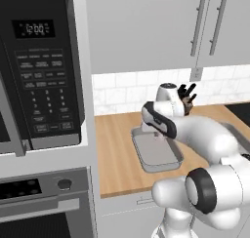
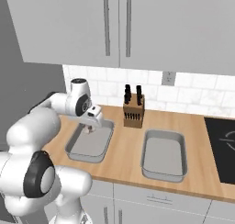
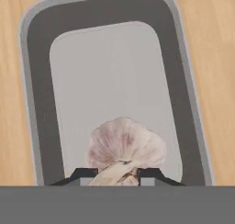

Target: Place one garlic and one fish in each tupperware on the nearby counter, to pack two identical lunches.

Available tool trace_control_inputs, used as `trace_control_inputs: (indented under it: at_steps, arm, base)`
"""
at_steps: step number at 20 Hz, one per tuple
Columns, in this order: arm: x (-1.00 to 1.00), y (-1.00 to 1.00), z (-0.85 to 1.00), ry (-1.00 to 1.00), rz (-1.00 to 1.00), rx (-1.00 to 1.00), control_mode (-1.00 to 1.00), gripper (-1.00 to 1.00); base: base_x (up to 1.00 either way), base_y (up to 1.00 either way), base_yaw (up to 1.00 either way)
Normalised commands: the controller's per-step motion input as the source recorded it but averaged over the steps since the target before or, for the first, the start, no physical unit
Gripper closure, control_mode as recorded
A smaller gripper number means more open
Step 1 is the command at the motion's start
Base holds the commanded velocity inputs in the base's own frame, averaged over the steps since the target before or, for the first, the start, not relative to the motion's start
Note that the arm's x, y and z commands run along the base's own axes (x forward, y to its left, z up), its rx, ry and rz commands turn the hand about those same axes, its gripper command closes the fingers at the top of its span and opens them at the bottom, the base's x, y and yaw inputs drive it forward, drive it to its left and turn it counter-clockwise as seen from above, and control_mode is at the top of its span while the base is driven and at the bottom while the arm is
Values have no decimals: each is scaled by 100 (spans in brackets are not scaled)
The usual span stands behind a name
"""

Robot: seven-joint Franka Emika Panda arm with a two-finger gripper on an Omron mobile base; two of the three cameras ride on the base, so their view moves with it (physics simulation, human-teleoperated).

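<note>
My gripper (image 3: 117, 172) is shut on a pinkish-white garlic (image 3: 125, 145) and holds it just above the floor of the left tupperware (image 3: 34, 81). From the right base view, the gripper (image 2: 88, 128) with the garlic (image 2: 87, 131) hangs over the far end of that grey container (image 2: 75, 153). A second tupperware (image 2: 164, 156) lies to its right on the wooden counter (image 2: 124, 149), with nothing in it. In the left base view the arm covers part of the left tupperware (image 1: 156, 156). The fish are out of view.
A knife block (image 2: 133, 110) stands against the tiled wall between the two containers. A black cooktop (image 2: 222, 145) lies at the counter's right end. A microwave (image 1: 39, 71) over an oven stands to the left. Wall cabinets hang above.
</note>
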Motion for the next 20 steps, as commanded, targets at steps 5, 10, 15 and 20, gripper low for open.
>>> trace_control_inputs:
  at_steps: [5, 10, 15, 20]
  arm:
    - [65, -1, -55, 12, 0, 1, -100, 100]
    - [43, 0, -48, 0, 0, 0, -100, 100]
    - [21, 0, -46, -4, 1, 0, -100, 100]
    - [0, 0, -17, 0, 0, 0, -100, -100]
  base:
    - [0, 0, 0]
    - [0, 0, 0]
    - [0, 0, 0]
    - [0, 0, 0]
